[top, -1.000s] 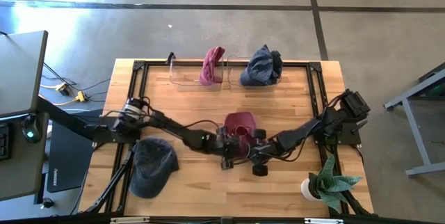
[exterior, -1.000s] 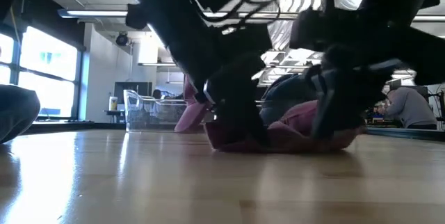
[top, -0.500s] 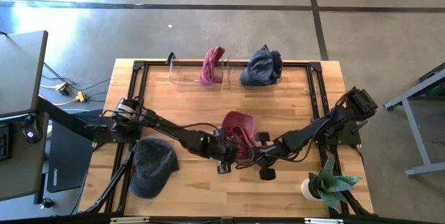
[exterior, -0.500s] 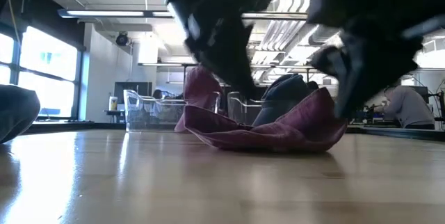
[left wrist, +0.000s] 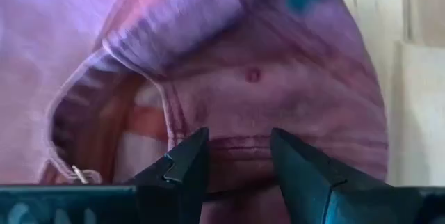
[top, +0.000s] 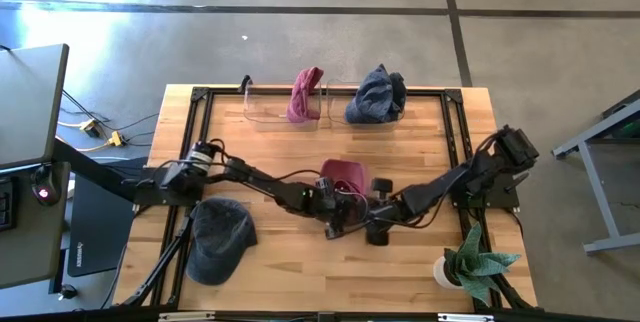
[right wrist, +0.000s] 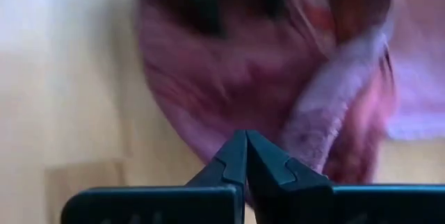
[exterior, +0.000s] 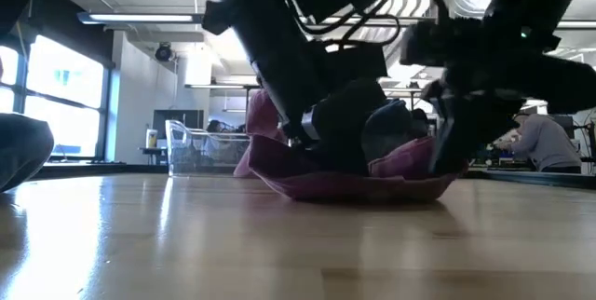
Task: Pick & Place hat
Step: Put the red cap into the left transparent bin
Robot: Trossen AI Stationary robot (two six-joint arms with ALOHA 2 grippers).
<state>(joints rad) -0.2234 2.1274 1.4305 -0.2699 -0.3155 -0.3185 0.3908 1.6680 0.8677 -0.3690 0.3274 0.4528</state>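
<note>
A maroon hat lies on the wooden table's middle, spread like a shallow bowl with both side edges raised. My left gripper comes in from the table's left. It stands open over the hat's near side, its fingers astride the crown's seam. My right gripper comes in from the right. It is shut, with its tips at the hat's near right edge. My left gripper slants down onto the hat's crown from the near left, with the maroon cloth showing in the gap between its fingers. Whether the fingers touch the cloth, I cannot tell. My right gripper slants down at the hat's near right edge with nothing between its fingers. Whether it touches, I cannot tell.
A grey hat lies near the table's near left corner. Two clear bins stand at the far edge, one with a maroon hat, one with a blue-grey hat. A potted plant stands at the near right.
Both grippers drew back from the hat toward the near edge and rose, then came down to it again. The hat has changed from a low heap into a spread shallow bowl with raised side edges.
</note>
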